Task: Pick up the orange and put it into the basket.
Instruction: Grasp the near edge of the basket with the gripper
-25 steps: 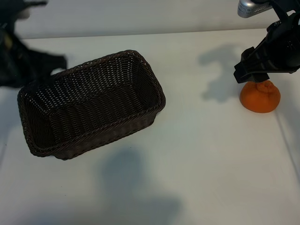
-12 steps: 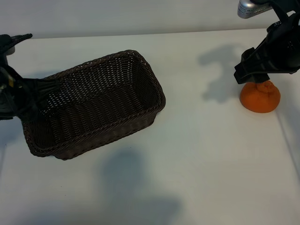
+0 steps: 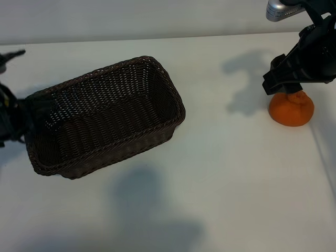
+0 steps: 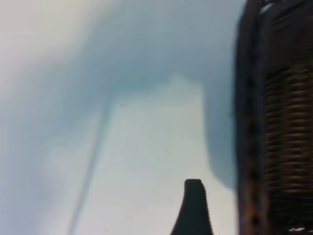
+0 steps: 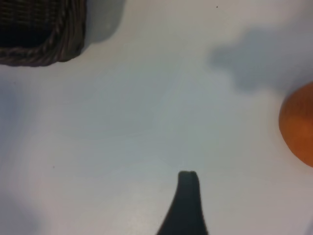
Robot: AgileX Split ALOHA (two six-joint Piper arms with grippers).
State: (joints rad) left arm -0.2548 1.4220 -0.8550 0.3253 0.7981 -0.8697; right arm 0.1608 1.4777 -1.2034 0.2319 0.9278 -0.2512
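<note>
the white bench is seen from above in the exterior view, with shadows cast across it. the basket, dark brown wicker with a braided rim, is set at an angle on the left half of the bench, one short end turned toward the left edge and the other toward the middle; its inside is seen to hold nothing. in the left wrist view the basket's woven wall fills one side of the picture, close to the camera.

the right arm is reached in from the far right corner of the bench, bent steeply downward, and the right gripper is held high above the bench, off to the side of the orange, partly covering its top in the exterior view. its jaws are spread and nothing is pinched between them; one dark fingertip is seen over bare bench in the right wrist view, with the orange off to one side of it and not between the fingers.

the left gripper is held low at the left edge of the bench, just beside the basket's short end. its jaws are spread and empty, one fingertip being seen over bare bench next to the wicker.

the orange rests on the bench near the right edge, well apart from the basket, its puckered knob turned upward.
</note>
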